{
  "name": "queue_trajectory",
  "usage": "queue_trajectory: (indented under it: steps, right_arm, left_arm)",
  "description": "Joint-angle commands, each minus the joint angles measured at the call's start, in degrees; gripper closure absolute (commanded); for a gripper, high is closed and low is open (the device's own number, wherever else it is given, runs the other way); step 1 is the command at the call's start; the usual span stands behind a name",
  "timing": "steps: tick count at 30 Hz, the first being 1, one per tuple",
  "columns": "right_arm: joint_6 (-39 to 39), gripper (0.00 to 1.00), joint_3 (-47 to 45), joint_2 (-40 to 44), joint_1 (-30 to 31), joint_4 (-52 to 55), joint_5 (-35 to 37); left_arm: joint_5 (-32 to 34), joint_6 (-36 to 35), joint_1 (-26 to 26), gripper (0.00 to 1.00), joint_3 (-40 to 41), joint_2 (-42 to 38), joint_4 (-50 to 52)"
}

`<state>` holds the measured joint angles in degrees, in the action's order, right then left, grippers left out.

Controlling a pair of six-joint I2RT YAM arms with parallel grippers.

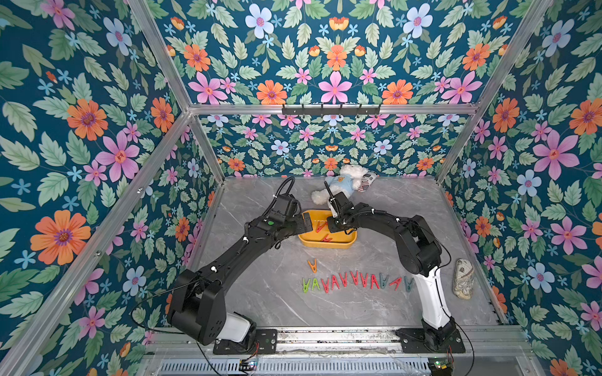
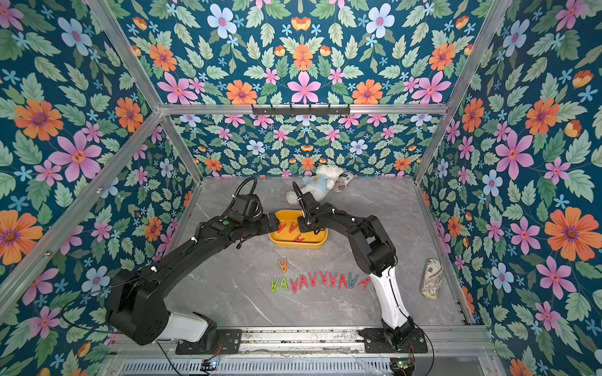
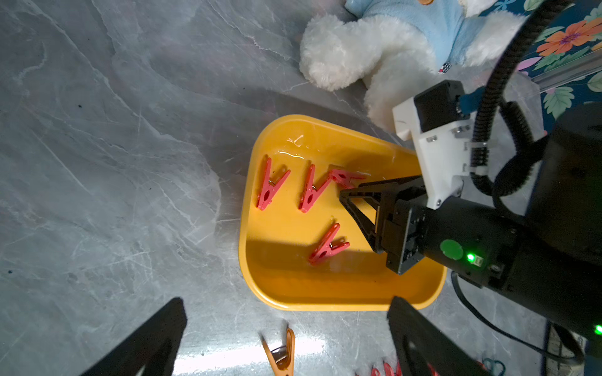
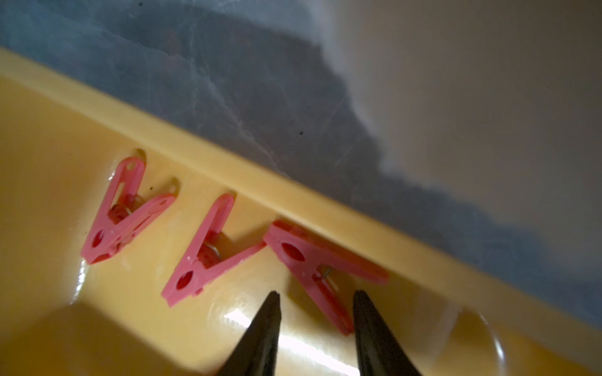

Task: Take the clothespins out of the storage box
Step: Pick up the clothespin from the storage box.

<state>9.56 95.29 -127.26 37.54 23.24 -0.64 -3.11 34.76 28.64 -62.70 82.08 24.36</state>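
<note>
1. On the veined grey stone-look table, both top views show the glossy yellow storage box, round-cornered, mid-table. A-shaped plastic clothespins lie rowed on the table, apart from it.
2. Left wrist: the left gripper gapes wide at the box's rim.
3. Right wrist: the right gripper, narrowed, straddles one red pin without clamping.

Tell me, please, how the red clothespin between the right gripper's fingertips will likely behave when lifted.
The red clothespin looks like thin hard plastic, so likely stiff and light. On the glossy floor of the yellow storage box, it may skid or pivot as the right gripper closes. Only one leg sits between its jaws, so it could swing when lifted.
</note>
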Motion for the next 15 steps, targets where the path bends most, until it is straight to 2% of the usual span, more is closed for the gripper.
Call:
queue_trajectory:
  steps: [1, 13, 15]
  right_arm:
    - [-1.7, 0.62, 0.9, -1.0, 0.5, 1.6, 1.5]
    - [-0.9, 0.96, 0.7, 0.1, 1.7, 1.9, 4.1]
    - [0.0, 0.99, 0.4, 1.3, 2.1, 2.1, 4.4]
  left_arm:
    - [-0.1, 0.8, -0.2, 0.0, 0.2, -0.3, -1.1]
    - [-0.3, 0.9, -0.6, 0.0, 2.2, -2.3, -1.3]
    - [-0.6, 0.8, -0.6, 0.0, 2.5, -2.5, -1.6]
